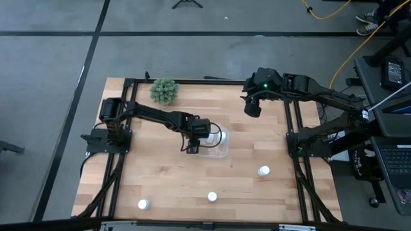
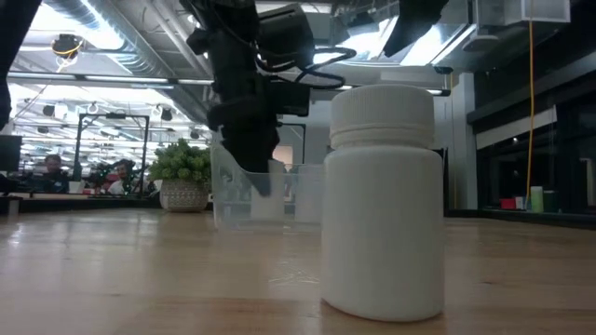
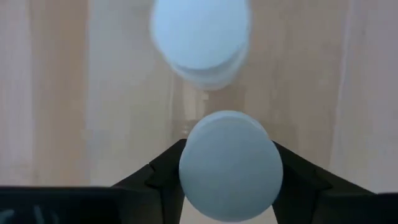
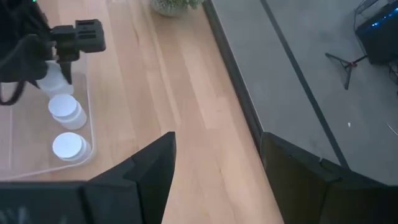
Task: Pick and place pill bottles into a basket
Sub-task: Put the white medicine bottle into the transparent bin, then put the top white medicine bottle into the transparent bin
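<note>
My left gripper (image 1: 192, 146) stands over the left end of the clear basket (image 1: 221, 151) and is shut on a white pill bottle (image 3: 230, 165). It also shows in the right wrist view (image 4: 62, 62). Two more bottles (image 4: 67, 109) (image 4: 68, 146) stand in the basket; one of them shows just beyond the held bottle in the left wrist view (image 3: 199, 37). Three bottles stand upright on the table near its front: (image 1: 264, 171), (image 1: 212, 196), (image 1: 142, 204). My right gripper (image 4: 217, 168) is open and empty, raised over the table's far right (image 1: 252, 108). My left gripper pinches the bottle between its two fingers (image 3: 163, 177), one on either side of it just under the round cap (image 3: 230, 149). The fingers come from above, pointing down. The bottle is upright inside the basket's walls (image 2: 268, 191); whether its bottom rests on the basket floor I cannot tell.
A green bushy plant (image 1: 164, 91) stands at the table's far left. One bottle (image 2: 382, 200) stands right in front of the low camera. Black frame rails run along the table's left and right sides (image 1: 297, 160). Bare wood lies between the basket and the front bottles.
</note>
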Motion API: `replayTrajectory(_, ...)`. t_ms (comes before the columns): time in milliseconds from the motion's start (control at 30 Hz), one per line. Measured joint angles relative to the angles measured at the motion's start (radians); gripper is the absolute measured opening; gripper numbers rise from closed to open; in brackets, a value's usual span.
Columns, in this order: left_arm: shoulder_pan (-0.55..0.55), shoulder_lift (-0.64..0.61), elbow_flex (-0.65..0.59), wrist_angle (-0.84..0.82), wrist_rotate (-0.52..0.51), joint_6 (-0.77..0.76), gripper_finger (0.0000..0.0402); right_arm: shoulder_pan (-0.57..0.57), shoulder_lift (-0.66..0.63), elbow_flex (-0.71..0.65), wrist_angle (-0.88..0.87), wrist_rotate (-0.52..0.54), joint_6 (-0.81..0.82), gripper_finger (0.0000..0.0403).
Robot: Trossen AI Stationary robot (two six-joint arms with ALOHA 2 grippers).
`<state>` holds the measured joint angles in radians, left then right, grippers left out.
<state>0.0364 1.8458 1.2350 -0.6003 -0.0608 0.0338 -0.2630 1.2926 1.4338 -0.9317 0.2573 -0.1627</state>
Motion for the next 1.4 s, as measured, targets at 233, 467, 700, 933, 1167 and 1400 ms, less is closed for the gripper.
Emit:
replayTrajectory(233, 0.023, 0.000, 0.000, -0.001, 0.000, -0.029, 0.0211, 0.000, 0.000, 0.000, -0.004, 0.000, -0.003, 0.0236)
replayTrajectory(467, 0.026, -0.017, 0.012, -0.033, 0.013, -0.031, 0.0271, 0.000, 0.000, 0.000, -0.006, 0.000, -0.003, 0.0236)
replayTrajectory(700, 0.025, -0.059, 0.163, -0.216, -0.004, -0.013, 0.0282, -0.001, 0.000, 0.000, -0.009, 0.000, -0.002, 0.0236)
replayTrajectory(933, 0.025, -0.134, 0.306, -0.343, -0.180, 0.063, 0.0281, 0.053, -0.019, 0.000, -0.218, -0.028, 0.107, 0.0236)
replayTrajectory(1167, 0.081, -0.242, 0.317, -0.356, -0.436, 0.132, 0.0281, 0.273, -0.130, 0.000, -0.379, -0.024, 0.393, 0.0236)
replayTrajectory(1400, 0.177, -0.303, 0.303, -0.350, -0.464, 0.045, 0.0281, 0.647, -0.210, -0.021, -0.404, -0.110, 0.751, 0.0236)
